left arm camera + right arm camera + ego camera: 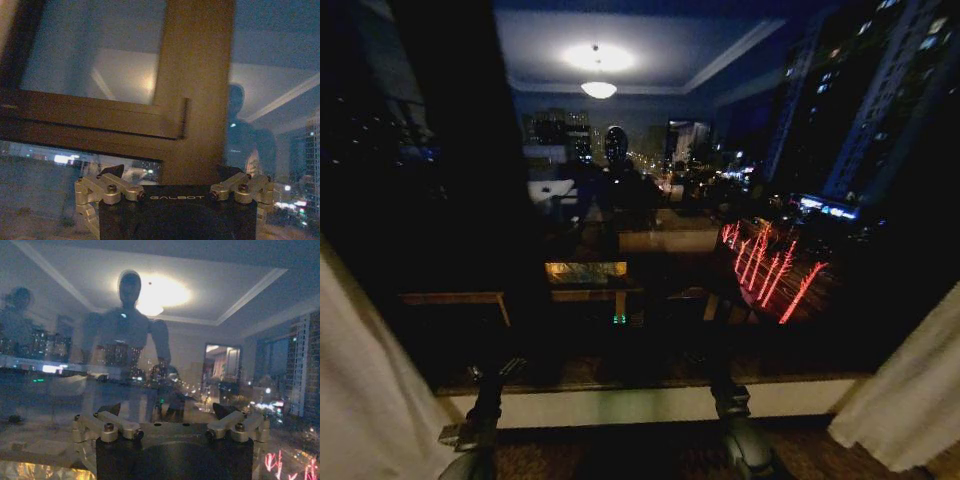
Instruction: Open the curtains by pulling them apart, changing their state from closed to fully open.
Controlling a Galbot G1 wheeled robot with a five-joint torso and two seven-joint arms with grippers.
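The curtains (pixel 365 390) hang gathered at both edges of the window (pixel 650 200), the other panel (pixel 910 390) at the right, with dark glass bare between them, so they look almost fully open. The left end effector (pixel 480 405) and the right end effector (pixel 730 400) are low before the sill (pixel 650 403), both with fingers apart and holding nothing. To finish well, I think each panel should be pushed further outward with a grip on a thick pleat, not on the thin hem.
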